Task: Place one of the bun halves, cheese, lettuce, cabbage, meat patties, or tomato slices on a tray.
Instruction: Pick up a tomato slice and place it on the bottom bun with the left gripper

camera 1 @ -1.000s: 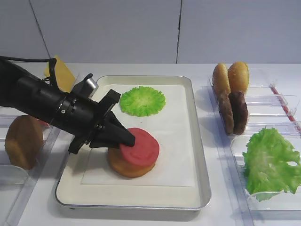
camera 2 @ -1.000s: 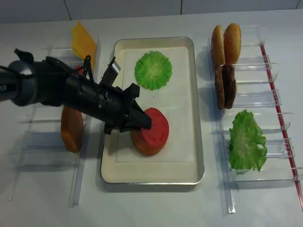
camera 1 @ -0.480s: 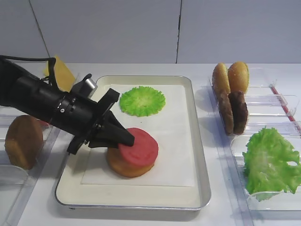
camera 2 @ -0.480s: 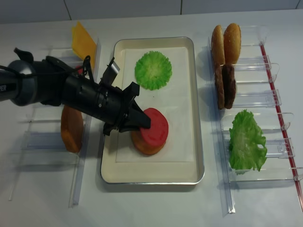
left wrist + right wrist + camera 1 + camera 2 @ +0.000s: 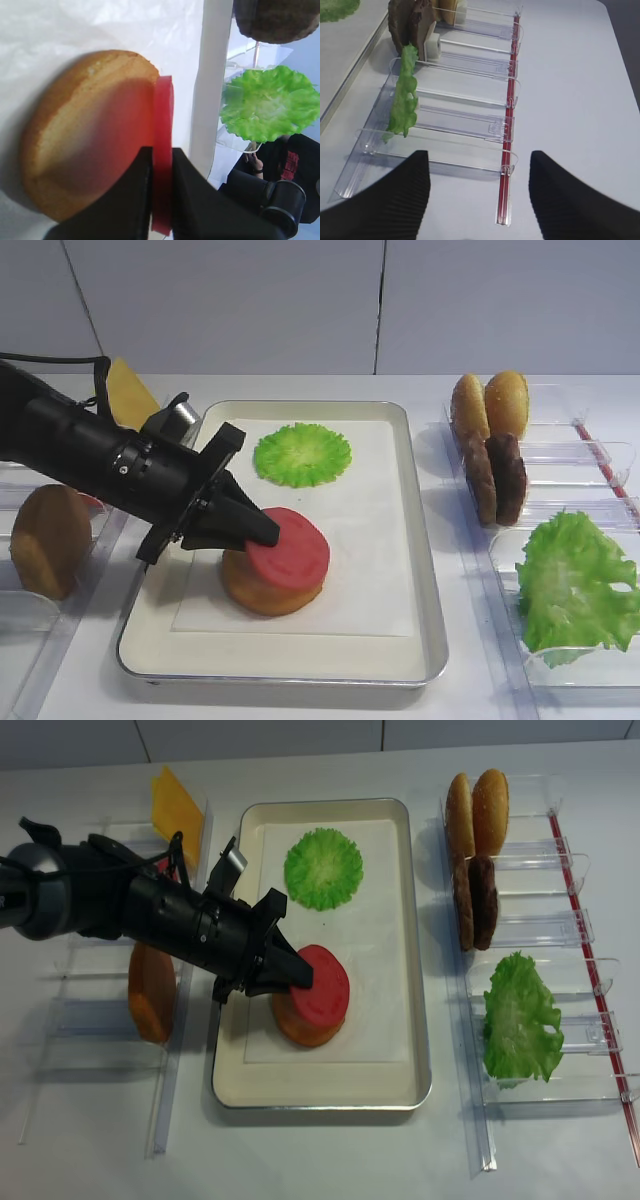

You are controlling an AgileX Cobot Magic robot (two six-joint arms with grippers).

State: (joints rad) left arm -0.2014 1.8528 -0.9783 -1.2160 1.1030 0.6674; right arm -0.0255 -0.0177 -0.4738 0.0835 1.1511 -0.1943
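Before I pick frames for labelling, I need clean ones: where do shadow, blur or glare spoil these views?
Exterior high: the left gripper casts a soft shadow on the tray, otherwise sharp. Left wrist: the fingers are near and blurred, paper glares white, the tomato slice is sharp. Right wrist: the fingers are dark and soft, the rack is clear.

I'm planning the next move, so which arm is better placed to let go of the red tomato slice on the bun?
Left. Its fingers already pinch the round red tomato slice over the golden-brown bun half; the right gripper hovers open beside the clear plastic racks.
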